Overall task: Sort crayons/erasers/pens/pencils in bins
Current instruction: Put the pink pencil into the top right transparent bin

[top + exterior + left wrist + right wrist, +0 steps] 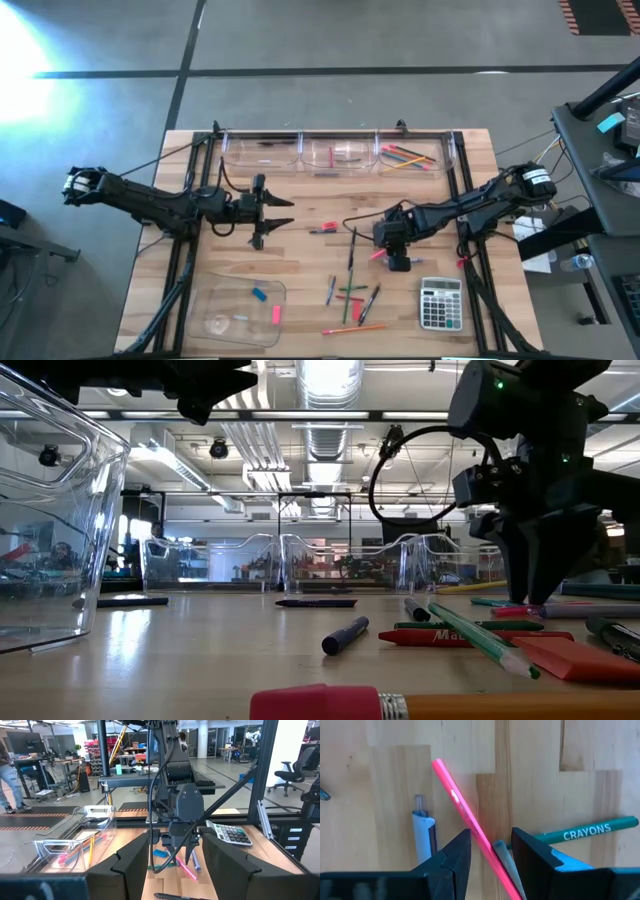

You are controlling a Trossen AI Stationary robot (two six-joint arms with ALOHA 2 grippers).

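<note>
My right claw [491, 845] is hanging low over the pile of sticks in the lower right middle of the high view. It is released: its fingers are standing apart on both sides of the pink pencil [460, 802], which is running slantwise between them on the wood. I cannot tell if a pad is touching it. A green crayon [585, 832] is lying just beside one finger and a pale blue pen [423, 832] near the other, so the room there is narrow. The high view is hiding part of this pencil under the claw; the right wrist view is showing more of it.

My left claw [278, 215] is hovering released and empty at the middle left, with bare table [300, 265] around it. The three small bins [262, 158] are standing along the top edge, the tray [205, 300] at lower left, and the calculator [440, 303] at lower right.
</note>
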